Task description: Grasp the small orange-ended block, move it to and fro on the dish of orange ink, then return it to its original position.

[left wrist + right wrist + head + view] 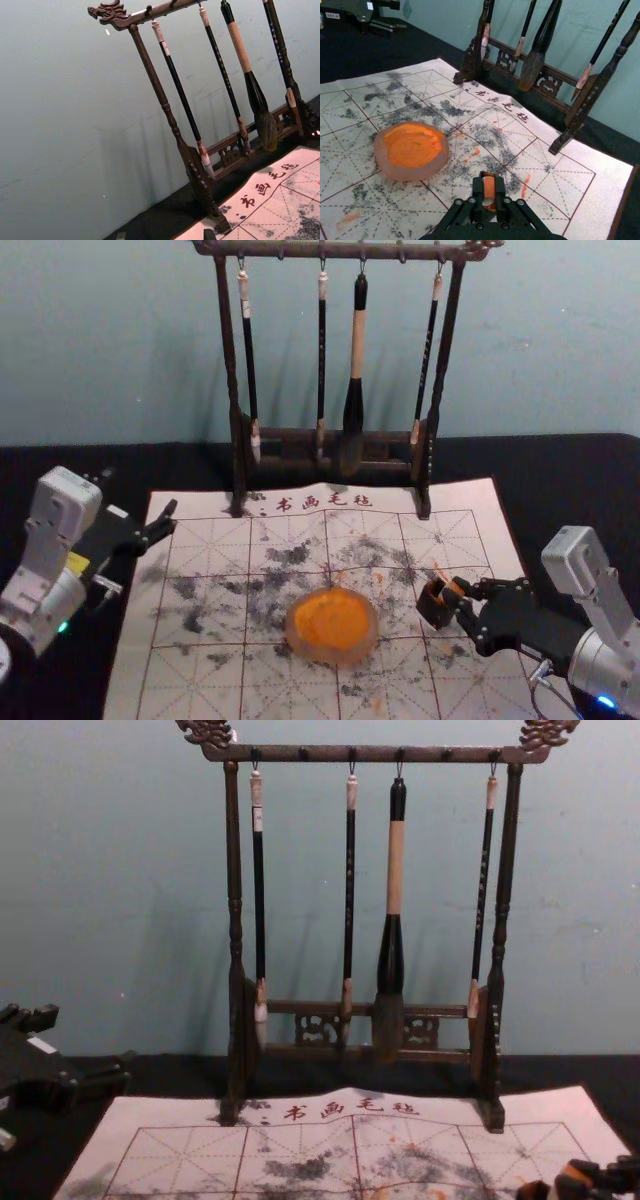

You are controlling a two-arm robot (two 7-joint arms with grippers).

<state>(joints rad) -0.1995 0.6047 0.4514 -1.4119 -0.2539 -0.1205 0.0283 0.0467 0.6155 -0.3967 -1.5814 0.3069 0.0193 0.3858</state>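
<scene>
Nearest the camera in the right wrist view, the right gripper is seen reaching in over the mat, with the small orange-ended block pinched between its fingertips. The block is held at a dark brown holder, on the right part of the mat; whether its lower end is inside the holder cannot be told.

To the left of the block, apart from it, the dish of orange ink is set on the mat. The pale mat is printed with dark red grid lines and a row of characters along its far edge, and is marked with grey-black stains and some orange smears. It is laid on a black-covered table.

Behind the mat's grid, a dark carved wooden rack is stood upright, its feet at the mat's far edge. Four brushes are hung tip down from its top bar, one much thicker than the others. Beyond the rack, a plain blue-green wall is seen.

The left gripper is held off to the left, near the mat's far left corner, its fingers spread with nothing between them.
</scene>
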